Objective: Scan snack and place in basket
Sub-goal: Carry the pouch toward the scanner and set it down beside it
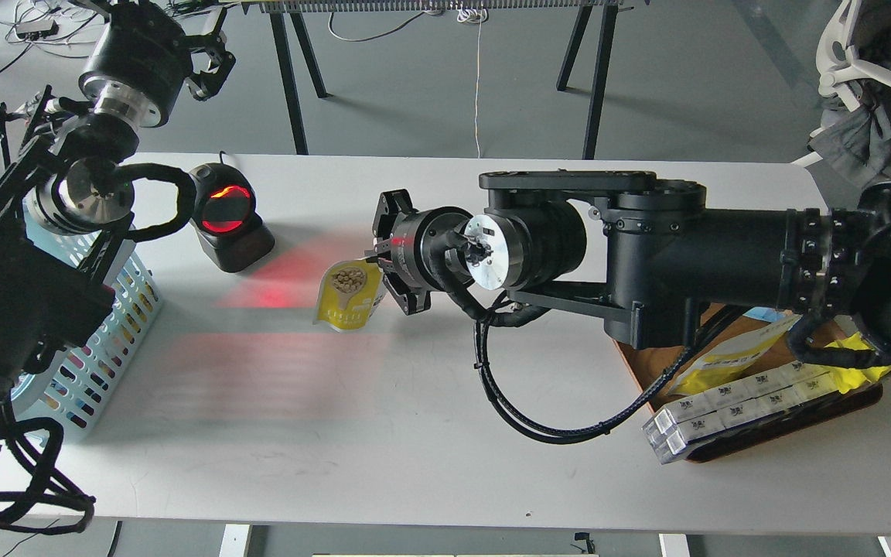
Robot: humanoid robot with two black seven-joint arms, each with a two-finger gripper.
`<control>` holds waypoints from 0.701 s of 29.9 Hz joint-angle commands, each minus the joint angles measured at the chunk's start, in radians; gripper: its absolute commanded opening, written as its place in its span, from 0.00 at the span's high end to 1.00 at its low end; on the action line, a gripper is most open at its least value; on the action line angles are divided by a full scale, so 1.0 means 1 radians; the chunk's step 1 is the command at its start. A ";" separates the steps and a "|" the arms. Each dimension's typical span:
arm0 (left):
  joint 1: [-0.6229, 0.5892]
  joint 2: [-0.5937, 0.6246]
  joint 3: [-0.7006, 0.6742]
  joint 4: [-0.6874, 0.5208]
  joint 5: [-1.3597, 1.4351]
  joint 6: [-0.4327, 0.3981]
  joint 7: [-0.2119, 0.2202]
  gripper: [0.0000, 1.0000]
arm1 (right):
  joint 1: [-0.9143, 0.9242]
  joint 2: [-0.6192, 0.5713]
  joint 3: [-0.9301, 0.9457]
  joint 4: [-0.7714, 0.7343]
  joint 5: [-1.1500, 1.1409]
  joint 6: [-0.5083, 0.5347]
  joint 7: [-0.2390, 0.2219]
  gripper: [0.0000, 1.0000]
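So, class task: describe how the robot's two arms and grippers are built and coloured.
Both arms are matte black with round silver metal discs at the wrist joints. Black ribbed cables loop outside each arm. The right gripper and left gripper are black, each with two fingers. No sleeves or readable markings show.

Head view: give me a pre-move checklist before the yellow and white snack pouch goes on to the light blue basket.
1. Right gripper shut on the small yellow and white stand-up snack pouch: ok.
2. Pouch hangs clear above the white table: ok.
3. Black barcode scanner window glows red, red light on the table near the pouch: ok.
4. Scan registered: cannot tell.
5. Light blue slotted plastic basket opening free: cannot tell, the left arm covers it.
6. Left gripper raised away from the pouch's path: ok.
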 commanded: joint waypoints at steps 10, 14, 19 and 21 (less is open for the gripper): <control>0.000 -0.001 0.000 0.000 0.000 0.002 0.000 0.00 | 0.013 0.001 -0.005 -0.021 0.000 0.000 -0.019 0.99; 0.001 -0.001 -0.001 0.000 0.000 0.000 0.000 0.00 | 0.015 -0.001 -0.006 -0.022 0.000 0.000 -0.028 0.99; 0.002 0.000 -0.001 0.000 0.000 0.000 0.000 0.00 | 0.018 -0.004 -0.011 -0.024 -0.002 0.000 -0.030 0.99; 0.001 0.000 -0.001 0.000 0.000 0.000 0.000 0.00 | 0.018 -0.004 -0.012 -0.035 -0.008 0.000 -0.030 0.99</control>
